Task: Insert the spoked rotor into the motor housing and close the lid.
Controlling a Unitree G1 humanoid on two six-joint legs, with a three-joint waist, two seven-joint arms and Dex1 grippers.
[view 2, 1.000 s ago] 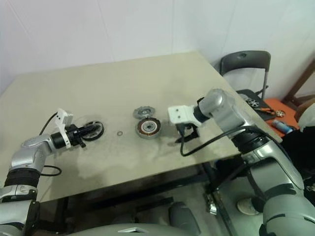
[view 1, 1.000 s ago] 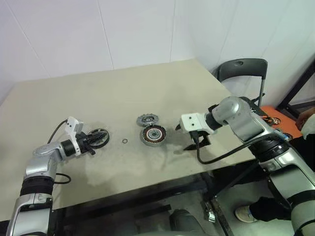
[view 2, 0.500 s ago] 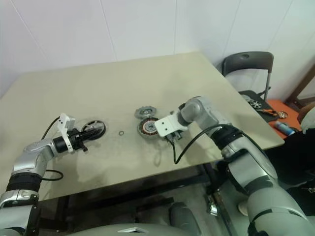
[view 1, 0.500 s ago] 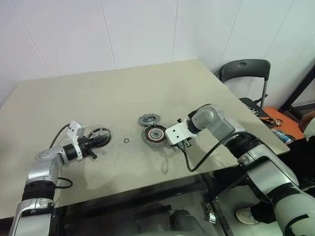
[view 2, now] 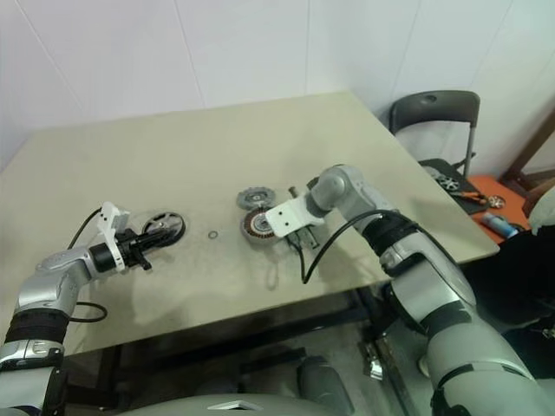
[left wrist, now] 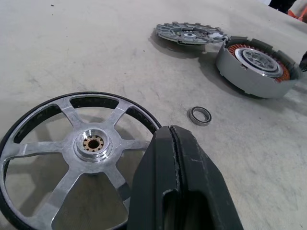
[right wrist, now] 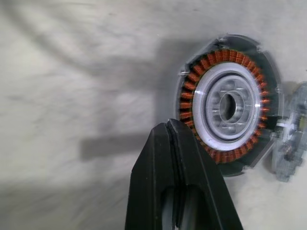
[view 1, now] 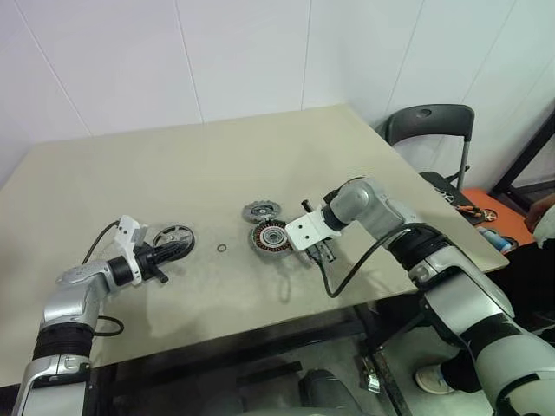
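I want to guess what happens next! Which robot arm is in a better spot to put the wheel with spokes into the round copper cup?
Probably the left. Its left gripper sits shut on the spoked rotor. The right gripper is shut, empty, beside the motor housing.

Spoked rotor left on table, small ring between, motor housing right, lid behind it

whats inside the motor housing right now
Inside the motor housing are a ring of copper windings and a silver centre bearing with an open bore; no rotor is seated. The shut right end effector covers a bit of its rim.
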